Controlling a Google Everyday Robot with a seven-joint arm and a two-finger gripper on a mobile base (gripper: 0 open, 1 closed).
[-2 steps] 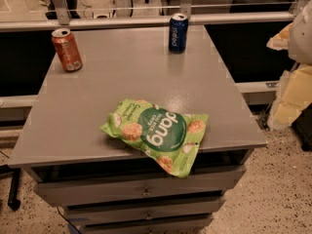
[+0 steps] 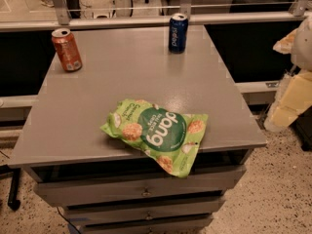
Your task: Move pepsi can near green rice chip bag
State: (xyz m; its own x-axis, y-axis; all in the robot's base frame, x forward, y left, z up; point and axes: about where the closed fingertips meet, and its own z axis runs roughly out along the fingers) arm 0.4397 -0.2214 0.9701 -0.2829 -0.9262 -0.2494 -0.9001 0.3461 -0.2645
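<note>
Gripper (image 2: 290, 101) stays at view's right edge; pepsi can (image 2: 178, 32) unmoved.

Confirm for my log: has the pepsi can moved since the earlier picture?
No. The pepsi can stands where it did, at the far edge of the table under the rail post; the hand is off to the right.

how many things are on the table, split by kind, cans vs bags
soda cans: 2 (pepsi can, orange-red can)
snack bags: 1 (green rice chip bag)
total: 3
The gripper is off the table, beyond its right side, holding none of them.
</note>
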